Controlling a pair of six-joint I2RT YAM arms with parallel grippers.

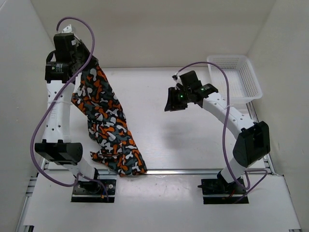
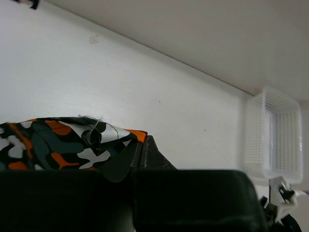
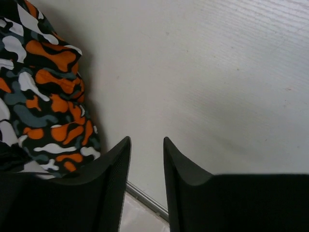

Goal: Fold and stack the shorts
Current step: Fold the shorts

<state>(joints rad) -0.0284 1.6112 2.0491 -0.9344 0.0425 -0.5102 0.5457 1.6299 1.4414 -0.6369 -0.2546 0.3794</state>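
The shorts (image 1: 108,125), printed in orange, white, black and grey blotches, hang in a long strip from my left gripper (image 1: 84,67), raised high at the back left. Their lower end rests bunched on the table near the front edge. In the left wrist view the jaws are closed on an edge of the shorts (image 2: 63,145) at my left gripper (image 2: 139,145). My right gripper (image 1: 173,102) hovers over the table's middle, open and empty. In the right wrist view the shorts (image 3: 43,96) lie to the left of my right gripper (image 3: 146,142).
A white mesh basket (image 1: 235,77) stands at the back right corner and also shows in the left wrist view (image 2: 273,135). White walls enclose the table on three sides. A metal rail (image 1: 193,170) runs along the table's front edge.
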